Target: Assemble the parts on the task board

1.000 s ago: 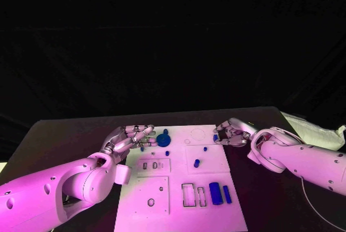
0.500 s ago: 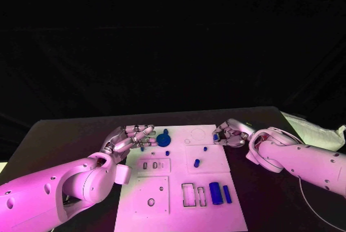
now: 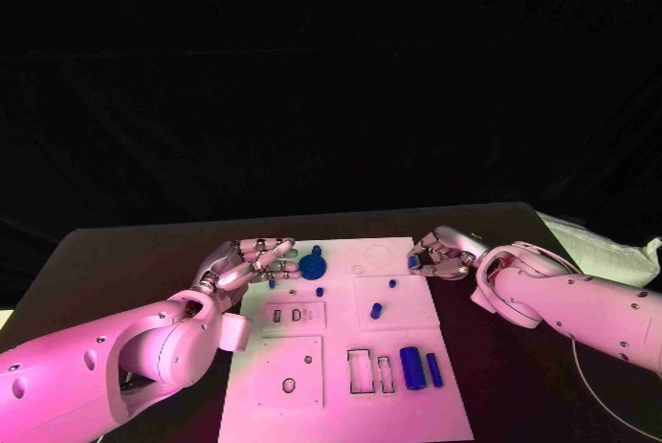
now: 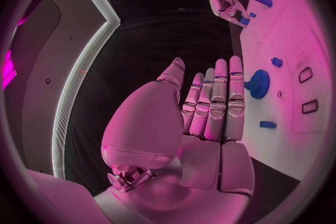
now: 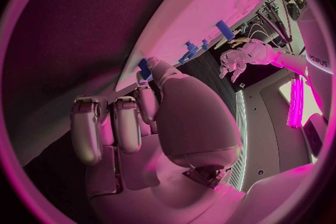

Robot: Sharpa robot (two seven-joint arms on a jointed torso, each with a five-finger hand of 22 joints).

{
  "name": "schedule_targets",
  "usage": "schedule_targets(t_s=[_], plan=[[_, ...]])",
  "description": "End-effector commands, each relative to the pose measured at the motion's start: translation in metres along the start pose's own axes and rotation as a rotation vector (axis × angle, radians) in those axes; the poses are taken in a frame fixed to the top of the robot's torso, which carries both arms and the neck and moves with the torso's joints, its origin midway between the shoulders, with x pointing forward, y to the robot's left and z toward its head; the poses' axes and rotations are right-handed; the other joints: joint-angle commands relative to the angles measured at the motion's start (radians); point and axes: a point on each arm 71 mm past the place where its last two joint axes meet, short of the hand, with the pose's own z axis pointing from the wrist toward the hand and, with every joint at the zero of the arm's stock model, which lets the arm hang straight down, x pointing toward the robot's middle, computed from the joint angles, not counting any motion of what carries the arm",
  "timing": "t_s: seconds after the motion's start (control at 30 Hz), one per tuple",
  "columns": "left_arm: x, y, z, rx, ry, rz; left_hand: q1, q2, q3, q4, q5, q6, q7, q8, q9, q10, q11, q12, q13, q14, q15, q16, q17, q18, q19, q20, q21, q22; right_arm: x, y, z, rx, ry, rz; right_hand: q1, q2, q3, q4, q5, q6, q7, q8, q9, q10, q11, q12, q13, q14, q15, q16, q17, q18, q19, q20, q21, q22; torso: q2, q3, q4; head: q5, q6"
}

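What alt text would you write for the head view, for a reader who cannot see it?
A white task board lies in the middle of a black table, with small blue parts on it, among them a blue gear. The left hand hovers beside the gear at the board's left edge, and the right hand pinches a small blue part at its right edge.

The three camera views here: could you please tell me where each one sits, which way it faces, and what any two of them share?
Head view: on the robot's head, looking down at the white board on the black table; both arms enter from the sides.
Left wrist view: behind the left hand, looking along its fingers beside the board's edge; the right hand shows beyond.
Right wrist view: behind the right hand, which pinches a small blue part at the board's edge.
Shared: the head and left wrist views both show the blue gear.
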Motion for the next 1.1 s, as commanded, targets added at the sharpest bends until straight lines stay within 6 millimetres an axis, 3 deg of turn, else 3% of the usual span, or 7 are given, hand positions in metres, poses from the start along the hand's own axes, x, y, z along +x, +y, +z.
schedule_targets(t_s=[0.03, 0.37, 0.47, 0.57, 0.63, 0.83, 1.1], plan=[[0.002, -0.001, 0.0, 0.008, 0.02, -0.011, -0.002, 0.011, 0.0, -0.006, 0.002, 0.0, 0.006, -0.007, -0.001, 0.002, 0.007, -0.004, -0.001, 0.003, 0.006, -0.005, 0.001, 0.009, 0.009, 0.0, -0.007, -0.001, 0.001, 0.001, 0.0, -0.001, -0.003, -0.018, 0.006, 0.017, 0.004, -0.006, -0.008, 0.011, -0.003, 0.006, 0.004, 0.002, -0.006, 0.007, 0.009, 0.077, -0.01, 0.004, 0.139, -0.018, 0.026, -0.008, 0.005, 0.15, 0.0, 0.0003, 0.0008, -0.002, 0.0], [0.002, 0.0, 0.001, 0.007, 0.018, -0.011, -0.001, 0.012, 0.001, -0.007, 0.002, 0.0, 0.005, -0.007, -0.001, 0.002, 0.007, -0.005, -0.001, 0.003, 0.006, -0.006, 0.002, 0.009, 0.009, 0.0, -0.008, -0.001, -0.008, 0.02, -0.001, -0.011, -0.056, 0.018, 0.002, 0.045, 0.02, -0.016, -0.038, 0.054, -0.022, 0.026, 0.013, 0.004, -0.021, 0.004, 0.01, 0.077, -0.022, 0.002, 0.138, -0.018, 0.025, -0.019, 0.005, 0.149, -0.001, -0.0016, 0.001, -0.001, 0.001], [0.002, 0.0, 0.001, 0.007, 0.017, -0.011, -0.001, 0.012, 0.001, -0.007, 0.002, 0.0, 0.005, -0.007, -0.001, 0.002, 0.007, -0.005, -0.001, 0.003, 0.006, -0.006, 0.002, 0.009, 0.009, 0.0, -0.008, -0.001, -0.013, 0.031, -0.001, -0.006, -0.079, 0.03, -0.005, 0.05, 0.019, -0.013, -0.037, 0.055, -0.024, 0.027, 0.014, 0.006, -0.023, 0.006, 0.011, 0.077, -0.024, 0.002, 0.137, -0.017, 0.025, -0.021, 0.004, 0.148, -0.002, -0.0031, 0.0012, -0.002, 0.003], [0.001, 0.0, 0.001, 0.006, 0.014, -0.013, 0.0, 0.013, 0.002, -0.008, 0.003, 0.0, 0.005, -0.007, -0.001, 0.002, 0.007, -0.005, -0.001, 0.003, 0.005, -0.007, 0.003, 0.009, 0.01, 0.0, -0.008, -0.001, -0.016, 0.045, -0.001, 0.0, -0.088, 0.044, -0.014, 0.056, 0.019, -0.009, -0.035, 0.055, -0.025, 0.027, 0.014, 0.007, -0.024, 0.005, 0.011, 0.077, -0.025, 0.0, 0.135, -0.017, 0.023, -0.023, 0.003, 0.147, -0.003, -0.0022, 0.0001, -0.002, 0.003], [0.001, 0.0, 0.001, 0.006, 0.012, -0.014, 0.001, 0.014, 0.002, -0.009, 0.003, 0.0, 0.005, -0.008, -0.001, 0.002, 0.007, -0.005, -0.001, 0.003, 0.005, -0.007, 0.003, 0.01, 0.01, 0.0, -0.008, -0.002, -0.015, 0.055, -0.001, 0.004, -0.084, 0.052, -0.015, 0.057, 0.02, -0.008, -0.034, 0.055, -0.026, 0.027, 0.014, 0.006, -0.024, 0.004, 0.01, 0.076, -0.025, -0.001, 0.133, -0.016, 0.021, -0.023, 0.002, 0.144, -0.005, -0.0043, 0.0007, -0.001, 0.002], [-0.002, 0.002, 0.003, -0.002, -0.003, -0.031, 0.002, 0.015, 0.003, -0.011, 0.003, 0.0, 0.005, -0.008, -0.001, 0.002, 0.007, -0.006, -0.001, 0.003, 0.005, -0.008, 0.004, 0.01, 0.01, 0.0, -0.009, -0.002, -0.001, 0.094, 0.005, 0.002, -0.04, 0.069, -0.011, 0.063, 0.027, -0.015, -0.025, 0.052, -0.027, 0.026, 0.014, 0.002, -0.026, -0.005, 0.005, 0.074, -0.027, -0.007, 0.125, -0.015, 0.017, -0.025, -0.001, 0.137, -0.012, -0.0094, 0.0051, 0.003, -0.006], [-0.01, 0.003, 0.005, -0.007, -0.03, -0.041, 0.003, 0.016, 0.004, -0.012, 0.003, 0.0, 0.005, -0.008, -0.001, 0.003, 0.007, -0.006, -0.001, 0.003, 0.005, -0.008, 0.005, 0.01, 0.011, 0.0, -0.009, -0.002, 0.033, 0.142, 0.011, -0.059, 0.036, 0.046, -0.011, 0.064, 0.031, -0.019, -0.018, 0.051, -0.026, 0.025, 0.014, -0.002, -0.026, -0.012, 0.001, 0.073, -0.028, -0.01, 0.121, -0.013, 0.012, -0.026, -0.004, 0.131, -0.019, -0.0165, 0.0153, 0.021, -0.029]])
